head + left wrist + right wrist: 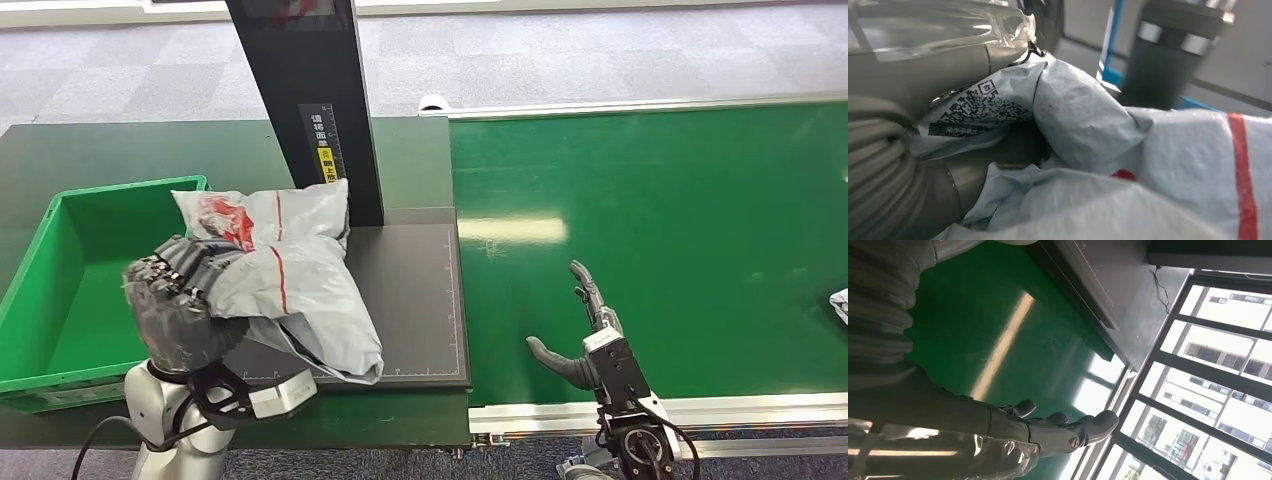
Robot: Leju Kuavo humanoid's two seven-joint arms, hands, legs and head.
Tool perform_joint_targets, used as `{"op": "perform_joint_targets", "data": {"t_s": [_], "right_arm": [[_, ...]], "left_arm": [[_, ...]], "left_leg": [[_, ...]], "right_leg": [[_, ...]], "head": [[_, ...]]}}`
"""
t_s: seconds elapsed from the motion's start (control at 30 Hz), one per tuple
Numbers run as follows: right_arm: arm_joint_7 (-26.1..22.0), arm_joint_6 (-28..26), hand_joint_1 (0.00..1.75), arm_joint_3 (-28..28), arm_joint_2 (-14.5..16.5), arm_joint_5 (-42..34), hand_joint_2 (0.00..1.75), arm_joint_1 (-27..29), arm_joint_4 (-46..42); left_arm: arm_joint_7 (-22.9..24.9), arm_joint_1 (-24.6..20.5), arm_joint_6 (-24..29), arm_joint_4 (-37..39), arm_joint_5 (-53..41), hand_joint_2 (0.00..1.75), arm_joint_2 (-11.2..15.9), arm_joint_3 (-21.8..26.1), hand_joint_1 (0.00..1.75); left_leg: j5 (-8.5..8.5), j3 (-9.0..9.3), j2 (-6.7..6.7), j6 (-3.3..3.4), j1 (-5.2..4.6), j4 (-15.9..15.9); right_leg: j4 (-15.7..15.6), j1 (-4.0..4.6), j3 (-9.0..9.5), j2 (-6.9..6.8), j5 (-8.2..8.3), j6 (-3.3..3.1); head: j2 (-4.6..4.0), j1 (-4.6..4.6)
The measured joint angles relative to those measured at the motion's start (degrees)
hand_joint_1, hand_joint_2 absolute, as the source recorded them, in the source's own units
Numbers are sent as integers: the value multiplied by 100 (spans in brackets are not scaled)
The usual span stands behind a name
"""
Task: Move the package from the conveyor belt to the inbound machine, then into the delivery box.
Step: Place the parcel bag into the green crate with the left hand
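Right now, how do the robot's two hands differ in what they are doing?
The left hand grips the grey package over the dark machine platform, beside the green box; the right hand holds nothing. The left hand's fingers curl around the bag, while the right hand's fingers are stretched out and apart. The left hand is by the platform; the right hangs over the green conveyor belt. Both are dark grey.

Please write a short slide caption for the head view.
Left hand grips a grey package on the inbound machine; right hand open above the conveyor belt.
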Motion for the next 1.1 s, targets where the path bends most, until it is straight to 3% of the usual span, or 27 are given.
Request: {"op": "perform_joint_targets", "data": {"t_s": [0.2, 0.4, 0.77, 0.9, 1.1], "right_arm": [[3, -55, 0, -39, 6, 18, 175, 75, -32], [3, -138, 0, -69, 98, 124, 175, 94, -33], [3, -157, 0, -82, 175, 222, 175, 86, -33], [25, -180, 0, -90, 184, 251, 175, 87, -33], [29, -188, 0, -97, 197, 254, 175, 88, -33]], "left_arm": [[-7, -274, 0, -57, 22, 175, -234, 1125, 175], [-8, -650, 0, 159, 805, 175, -403, 2507, 175], [-11, -1139, -2, 946, 1458, 175, -320, 4630, 175], [-11, -1212, -2, 1266, 1457, 175, -217, 5067, 175], [-13, -1285, -2, 1512, 1446, 175, -151, 5316, 175]], "left_leg": [[1, -1, -2, -1, 0, 0], [1, -5, 3, -1, 0, 0], [1, -11, 7, -1, 1, -1], [1, -14, 5, -1, 1, -1], [1, -14, 6, -1, 0, -1]], "right_leg": [[1, 1, 0, 0, 0, 0], [1, 1, -9, 6, 0, 0], [2, 2, -14, 8, 0, -1], [2, 2, -16, 7, -1, -1], [2, 1, -16, 6, -1, -1]], "head": [[0, 2], [0, -1], [0, 1], [0, 3], [0, 2]]}}
